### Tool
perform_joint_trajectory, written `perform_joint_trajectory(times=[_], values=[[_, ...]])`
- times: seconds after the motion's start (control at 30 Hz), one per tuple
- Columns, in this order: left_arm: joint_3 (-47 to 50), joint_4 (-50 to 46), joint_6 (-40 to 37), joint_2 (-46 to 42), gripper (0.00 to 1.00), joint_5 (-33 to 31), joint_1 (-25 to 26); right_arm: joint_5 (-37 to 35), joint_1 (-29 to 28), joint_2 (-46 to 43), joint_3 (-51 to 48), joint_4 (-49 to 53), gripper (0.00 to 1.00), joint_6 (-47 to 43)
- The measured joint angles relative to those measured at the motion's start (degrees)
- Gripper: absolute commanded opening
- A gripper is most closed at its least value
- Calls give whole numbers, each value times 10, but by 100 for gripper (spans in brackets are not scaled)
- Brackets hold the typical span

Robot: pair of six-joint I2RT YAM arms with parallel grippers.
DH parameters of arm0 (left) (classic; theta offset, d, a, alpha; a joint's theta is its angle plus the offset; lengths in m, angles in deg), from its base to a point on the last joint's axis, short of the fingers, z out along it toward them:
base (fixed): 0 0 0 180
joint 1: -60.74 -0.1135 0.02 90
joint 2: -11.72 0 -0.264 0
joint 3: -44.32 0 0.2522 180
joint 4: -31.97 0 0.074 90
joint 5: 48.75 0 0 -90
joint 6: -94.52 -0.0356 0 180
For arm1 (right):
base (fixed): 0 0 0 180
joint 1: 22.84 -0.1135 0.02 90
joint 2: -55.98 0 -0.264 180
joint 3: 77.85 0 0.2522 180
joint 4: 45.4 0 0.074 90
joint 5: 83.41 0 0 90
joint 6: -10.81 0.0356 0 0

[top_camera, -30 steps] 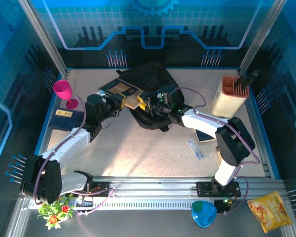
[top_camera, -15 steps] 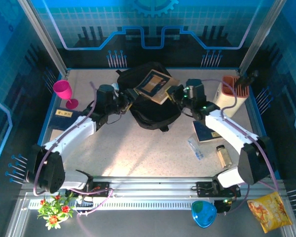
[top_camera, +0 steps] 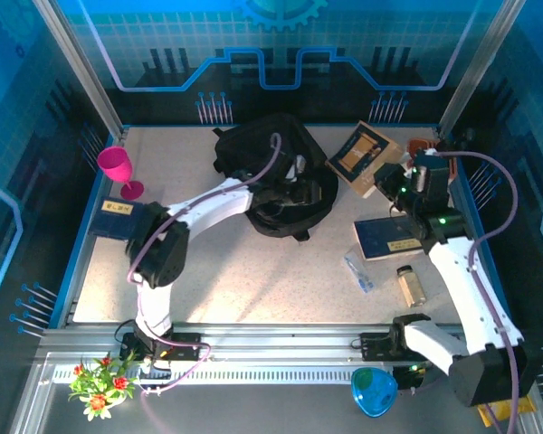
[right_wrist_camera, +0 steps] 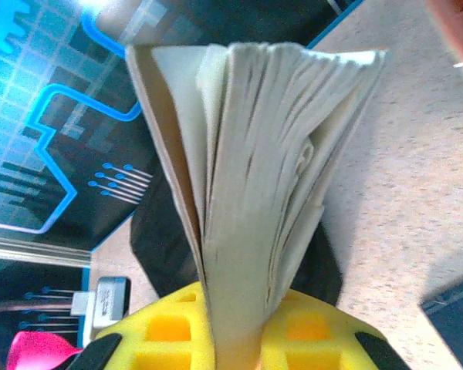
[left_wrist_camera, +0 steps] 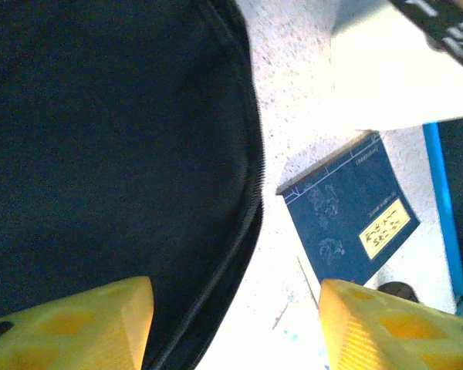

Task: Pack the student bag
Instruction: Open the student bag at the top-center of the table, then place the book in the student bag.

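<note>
The black backpack (top_camera: pixel 271 181) lies on the table (top_camera: pixel 253 271) toward its back edge. Just right of the backpack, a brown book (top_camera: pixel 362 152) is held off the table, pinched in the right gripper (right_wrist_camera: pixel 231 331). The left gripper (left_wrist_camera: pixel 231 308), fingers wide apart, hovers over the backpack's right edge.

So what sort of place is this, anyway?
Probably a robot test booth: a left arm and right arm bolted to a rail at the table edge, blue circuit-pattern walls around, and a black backpack to pack.
</note>
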Motion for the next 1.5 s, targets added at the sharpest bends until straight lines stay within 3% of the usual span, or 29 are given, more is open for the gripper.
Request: perform_joint_trajectory(times=[0.23,0.4,0.57,0.67,1.03,1.33,1.43,1.5], values=[[-115,-34,-29,120,45,14,14,-7,26,-41,-23,71,7,-32],[-158,-49,-29,158,34,25,13,-10,32,-46,-26,94,6,-40],[-183,-58,-30,175,11,33,13,-10,33,-46,-26,96,7,-40],[-187,-61,-29,176,6,35,13,-10,33,-47,-26,100,7,-42],[-195,-67,-42,143,5,37,-6,13,37,-67,-26,120,7,-45],[-204,-24,-42,79,7,40,-22,80,7,-51,-54,95,7,30],[-206,-22,-43,79,13,43,-20,109,-5,-29,-78,66,7,69],[-206,-26,-50,79,27,46,-20,127,-14,-9,-95,39,6,96]])
